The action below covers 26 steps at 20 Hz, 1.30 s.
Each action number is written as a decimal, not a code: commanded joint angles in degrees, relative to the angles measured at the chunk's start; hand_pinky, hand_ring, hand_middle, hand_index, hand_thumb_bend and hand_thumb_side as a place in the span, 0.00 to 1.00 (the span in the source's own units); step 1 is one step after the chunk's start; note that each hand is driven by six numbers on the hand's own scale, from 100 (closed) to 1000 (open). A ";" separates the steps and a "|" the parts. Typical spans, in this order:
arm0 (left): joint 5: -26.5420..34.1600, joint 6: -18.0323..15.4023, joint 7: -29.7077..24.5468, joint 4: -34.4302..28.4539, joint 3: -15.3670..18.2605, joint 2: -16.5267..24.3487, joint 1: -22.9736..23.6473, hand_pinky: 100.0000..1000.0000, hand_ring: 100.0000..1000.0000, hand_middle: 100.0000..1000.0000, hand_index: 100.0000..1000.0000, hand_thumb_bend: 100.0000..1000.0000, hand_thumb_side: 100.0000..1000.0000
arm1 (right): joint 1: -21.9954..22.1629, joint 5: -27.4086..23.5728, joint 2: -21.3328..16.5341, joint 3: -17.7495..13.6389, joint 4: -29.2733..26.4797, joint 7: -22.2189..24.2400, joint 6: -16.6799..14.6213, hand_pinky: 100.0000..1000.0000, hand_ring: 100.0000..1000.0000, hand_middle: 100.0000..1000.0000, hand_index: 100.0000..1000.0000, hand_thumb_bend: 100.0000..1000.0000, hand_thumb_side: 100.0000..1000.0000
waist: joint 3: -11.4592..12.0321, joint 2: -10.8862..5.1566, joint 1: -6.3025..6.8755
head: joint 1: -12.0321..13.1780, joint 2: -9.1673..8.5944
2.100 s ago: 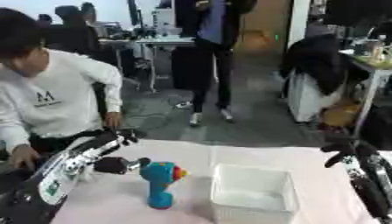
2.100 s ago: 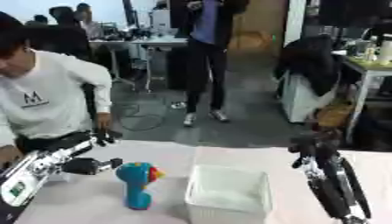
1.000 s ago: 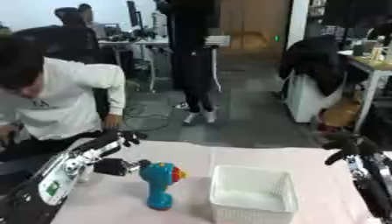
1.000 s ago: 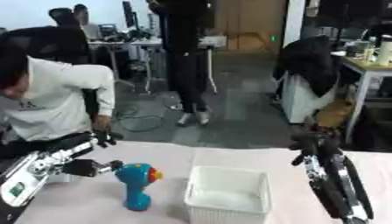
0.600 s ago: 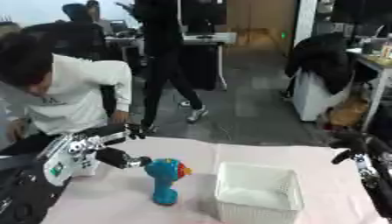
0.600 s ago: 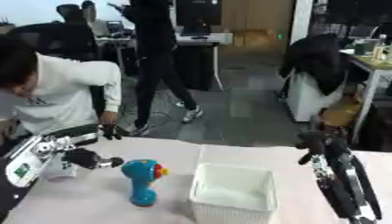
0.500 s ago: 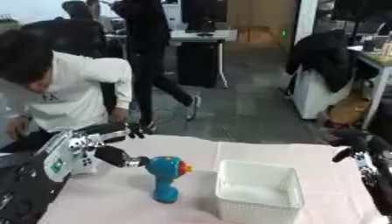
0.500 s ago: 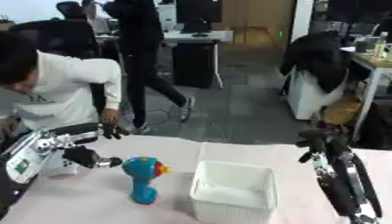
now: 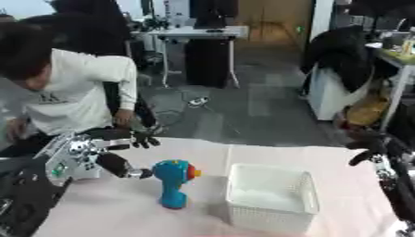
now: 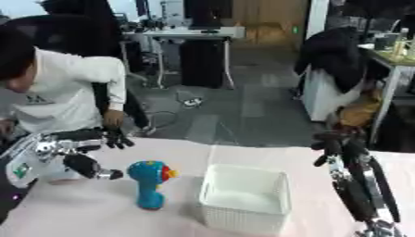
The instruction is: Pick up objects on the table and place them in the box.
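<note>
A blue toy drill (image 9: 173,182) with a red and yellow knob stands upright on the pale pink table (image 9: 122,213). To its right sits a white mesh box (image 9: 271,196), nothing visible inside. My left hand (image 9: 122,147) is just left of the toy, fingers and thumb spread apart, the thumb tip close to the toy's head but apart from it. My right hand (image 10: 338,146) is raised at the table's right side, fingers relaxed and holding nothing.
A person in a white top (image 9: 69,97) leans in at the table's far left edge. Beyond the table lie an office floor, desks and a chair draped with dark clothing (image 9: 350,55).
The camera has tilted down a little. My left hand stays beside the toy with little change. A person walking in the background has moved left.
</note>
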 commanded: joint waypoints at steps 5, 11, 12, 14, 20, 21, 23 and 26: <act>-1.96 -1.29 -2.92 0.89 0.03 1.60 -2.37 0.86 0.88 0.93 1.00 0.94 0.49 | -0.96 0.08 0.06 -0.12 -0.29 -0.01 0.00 0.40 0.60 0.63 0.69 0.00 0.73 | -0.40 -0.18 -0.03 | -0.29 -0.22; -1.98 -1.39 -2.53 2.59 0.56 0.71 -2.74 0.86 0.88 0.93 1.00 0.92 0.49 | -1.11 0.06 0.20 -0.08 -0.29 0.02 -0.01 0.40 0.60 0.63 0.70 0.00 0.73 | -0.81 0.04 -0.21 | -0.16 -0.66; -1.86 -1.39 -2.31 2.94 0.66 0.58 -2.77 0.86 0.88 0.93 1.00 0.92 0.49 | -1.13 0.06 0.20 -0.08 -0.29 0.02 -0.01 0.40 0.60 0.63 0.70 0.00 0.73 | -0.86 0.09 -0.24 | -0.13 -0.74; -1.88 -1.38 -2.01 3.61 0.79 0.40 -2.89 0.86 0.88 0.93 1.00 0.92 0.49 | -1.17 0.06 0.22 -0.06 -0.29 0.02 -0.01 0.40 0.60 0.63 0.70 0.00 0.73 | -0.95 0.19 -0.28 | -0.07 -0.84; -2.67 -1.53 -2.04 5.29 1.09 0.00 -3.34 0.86 0.88 0.93 1.00 0.92 0.49 | -1.32 0.10 0.33 0.03 -0.28 0.09 -0.03 0.40 0.60 0.63 0.70 0.00 0.73 | -1.24 0.61 -0.27 | 0.09 -1.03; -2.80 -1.57 -2.19 5.58 1.13 -0.07 -3.43 0.86 0.89 0.93 1.00 0.93 0.49 | -1.36 0.11 0.33 0.04 -0.27 0.10 -0.04 0.40 0.60 0.63 0.70 0.00 0.73 | -1.30 0.70 -0.26 | 0.11 -1.06; -3.01 -1.72 -2.43 5.97 1.20 -0.17 -3.58 0.86 0.89 0.93 1.00 0.93 0.49 | -1.44 0.12 0.35 0.05 -0.27 0.12 -0.05 0.40 0.60 0.63 0.70 0.00 0.73 | -1.42 0.84 -0.25 | 0.14 -1.12; -3.16 -1.94 -2.60 6.33 1.30 -0.32 -3.77 0.87 0.89 0.94 1.00 0.93 0.49 | -1.57 0.13 0.39 0.07 -0.27 0.13 -0.08 0.40 0.60 0.63 0.70 0.00 0.74 | -1.62 1.06 -0.23 | 0.15 -1.27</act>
